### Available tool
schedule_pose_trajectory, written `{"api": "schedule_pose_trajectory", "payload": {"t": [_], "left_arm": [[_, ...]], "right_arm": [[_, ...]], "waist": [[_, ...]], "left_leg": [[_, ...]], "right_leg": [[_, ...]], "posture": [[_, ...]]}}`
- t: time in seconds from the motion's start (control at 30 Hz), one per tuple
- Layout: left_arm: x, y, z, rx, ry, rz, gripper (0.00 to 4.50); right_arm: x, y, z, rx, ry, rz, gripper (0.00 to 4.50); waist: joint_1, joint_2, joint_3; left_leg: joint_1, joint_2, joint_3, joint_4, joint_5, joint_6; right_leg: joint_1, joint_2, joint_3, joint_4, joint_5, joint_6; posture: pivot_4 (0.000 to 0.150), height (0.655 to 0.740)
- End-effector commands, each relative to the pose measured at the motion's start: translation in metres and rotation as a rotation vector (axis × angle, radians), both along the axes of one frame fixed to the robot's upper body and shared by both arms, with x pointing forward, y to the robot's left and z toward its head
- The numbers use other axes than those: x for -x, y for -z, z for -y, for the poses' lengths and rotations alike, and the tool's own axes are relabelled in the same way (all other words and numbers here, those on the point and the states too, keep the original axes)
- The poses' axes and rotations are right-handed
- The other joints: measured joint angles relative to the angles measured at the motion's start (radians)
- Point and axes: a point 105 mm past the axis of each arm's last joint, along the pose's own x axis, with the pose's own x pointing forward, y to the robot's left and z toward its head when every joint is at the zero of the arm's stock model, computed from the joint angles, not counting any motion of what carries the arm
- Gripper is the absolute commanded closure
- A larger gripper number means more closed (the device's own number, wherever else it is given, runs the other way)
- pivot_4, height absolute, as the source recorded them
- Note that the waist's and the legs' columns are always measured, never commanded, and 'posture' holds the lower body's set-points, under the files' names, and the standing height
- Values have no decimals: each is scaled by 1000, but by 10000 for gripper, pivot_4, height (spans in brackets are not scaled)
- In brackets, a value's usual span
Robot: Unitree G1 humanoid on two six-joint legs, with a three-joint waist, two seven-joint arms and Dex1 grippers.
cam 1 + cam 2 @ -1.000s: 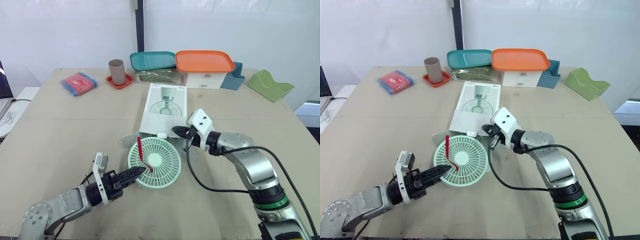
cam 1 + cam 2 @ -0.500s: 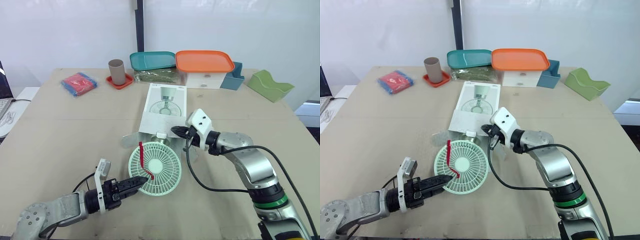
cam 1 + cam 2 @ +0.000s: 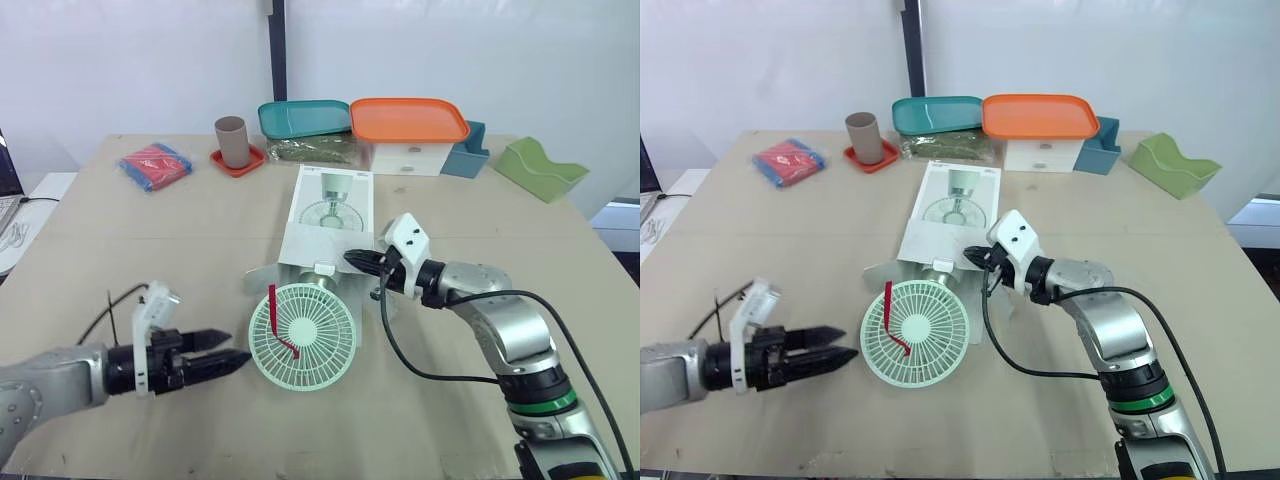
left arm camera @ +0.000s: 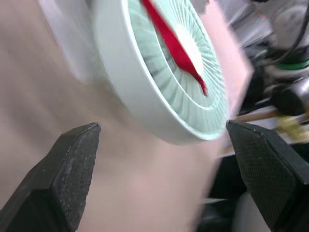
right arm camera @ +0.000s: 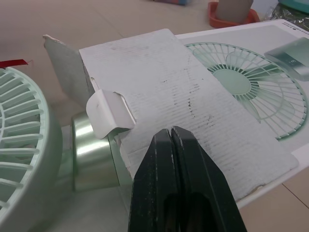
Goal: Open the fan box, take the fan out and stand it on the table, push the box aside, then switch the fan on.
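The mint-green fan lies with its round head on the table, a red ribbon across its grille. Its silver neck still sits at the mouth of the white fan box, which lies flat behind it. My left gripper hovers just left of the fan head, open and holding nothing; in the left wrist view its fingers stand wide apart with the fan ahead. My right gripper is shut, its tip resting on the box's near top flap.
Along the far edge stand a brown cup on a red coaster, a teal tray, an orange lid on a white container, a blue holder and a green holder. A red-and-blue packet lies far left. A black cable loops by my right arm.
My left gripper has let go at the fan's ribbon, drawn back to the left and opened. The fan head has shifted slightly left. My right gripper has stayed on the box.
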Motion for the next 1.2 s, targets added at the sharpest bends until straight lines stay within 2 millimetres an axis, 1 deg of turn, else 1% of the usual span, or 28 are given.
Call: {"api": "schedule_pose_trajectory", "payload": {"t": [0.03,0.13,0.17,0.23,0.27,0.33,0.43,0.5,0.53,0.57,0.63,0.7,0.73,0.77,0.8,0.83,0.87,0.9,0.93,0.97,1.03,1.2], "left_arm": [[-24,-35,-29,-266,47,516,747],[-32,-44,-39,-373,69,700,747],[-35,-46,-42,-416,78,768,747],[-39,-47,-45,-474,101,864,747],[-41,-48,-46,-515,128,939,747],[-43,-49,-44,-541,175,1055,747],[-40,-45,-34,-513,241,1095,747],[-37,-40,-28,-488,282,1099,747],[-35,-36,-24,-483,321,1110,747],[-33,-34,-20,-476,349,1127,0],[-31,-30,-14,-466,394,1160,0],[-31,-28,-13,-467,417,1183,0],[-31,-25,-14,-476,444,1191,0],[-31,-22,-14,-485,469,1206,0],[-31,-20,-16,-502,500,1226,0],[-31,-18,-17,-513,522,1241,0],[-31,-18,-17,-520,540,1262,0],[-32,-18,-18,-532,553,1282,0],[-33,-17,-19,-544,572,1305,0],[-35,-16,-20,-560,594,1341,0],[-38,-15,-22,-590,620,1402,0],[-45,-9,-22,-632,686,1541,0]], "right_arm": [[0,-16,3,-54,-33,31,45000],[1,-17,4,-61,-45,30,45000],[1,-17,4,-62,-48,29,45000],[2,-17,4,-62,-55,29,45000],[3,-17,2,-70,-62,29,45000],[5,-20,1,-88,-81,33,45000],[6,-29,6,-132,-96,37,45000],[11,-37,17,-154,-110,52,45000],[16,-41,23,-163,-132,58,45000],[23,-44,29,-165,-155,64,39929],[37,-45,41,-144,-201,69,34656],[47,-43,49,-136,-222,68,23405],[54,-39,53,-122,-239,64,21482],[61,-36,56,-106,-260,60,18021],[69,-33,57,-106,-279,46,15878],[75,-32,58,-108,-292,37,9382],[79,-30,59,-109,-302,31,7980],[84,-27,58,-106,-317,22,5602],[89,-24,58,-101,-340,6,1638],[96,-19,57,-98,-363,-10,185],[103,-15,57,-99,-387,-22,185],[114,-13,53,-108,-444,-15,185]], "waist": [[0,3,2],[0,2,3],[0,4,4],[-1,4,4],[0,4,5],[-1,4,5],[0,4,5],[-1,4,5],[0,4,5],[0,4,5],[0,5,5],[4,5,5],[-1,5,6],[-1,5,6],[-2,5,6],[-3,5,6],[-4,5,6],[-2,5,6],[-3,5,6],[-3,5,6],[-2,5,6],[-1,5,6]], "left_leg": [[0,0,1,-2,0,0],[0,3,1,-7,1,-1],[1,3,1,-7,1,-1],[1,4,2,-9,1,0],[1,4,2,-9,0,0],[1,5,2,-9,0,0],[1,5,2,-9,0,0],[1,6,3,-9,0,0],[1,6,3,-9,0,0],[1,6,2,-9,0,0],[1,6,3,-9,0,1],[1,6,2,-8,0,1],[1,6,1,-8,-1,1],[1,8,2,-8,0,2],[1,8,2,-8,0,2],[2,10,4,-8,0,2],[2,11,5,-8,-1,2],[3,12,7,-8,-1,2],[3,12,6,-8,-1,2],[3,13,7,-8,-1,2],[4,14,8,-8,-1,3],[5,14,9,-6,-1,3]], "right_leg": [[0,-1,0,-1,0,0],[-2,1,0,-3,0,-2],[-2,1,0,-3,0,-2],[-2,1,-1,-4,0,-2],[-2,1,-1,-4,0,-2],[-2,2,-1,-5,0,-2],[-2,2,-2,-5,1,-2],[-2,2,-2,-5,2,-2],[-2,2,-2,-5,2,-2],[-2,2,-2,-5,2,-2],[-2,3,-2,-5,3,-2],[-1,3,-2,-5,3,-1],[0,3,-3,-6,3,-1],[0,4,-2,-6,4,-2],[0,4,-2,-6,4,-2],[0,6,-2,-6,5,-2],[0,6,-2,-6,5,-3],[0,7,-2,-6,5,-3],[0,7,-2,-6,5,-3],[0,9,-1,-6,6,-3],[0,9,-1,-6,6,-4],[1,10,-1,-6,7,-5]], "posture": [[1500,7400],[1500,7400],[1500,7400],[1500,7400],[1500,7400],[1500,7400],[1500,7400],[1500,7400],[1500,7400],[1500,7400],[1500,7400],[1500,7400],[1500,7400],[1500,7400],[1500,7400],[1500,7400],[1500,7400],[1500,7400],[1500,7400],[1500,7400],[1500,7400],[1500,7400]]}}
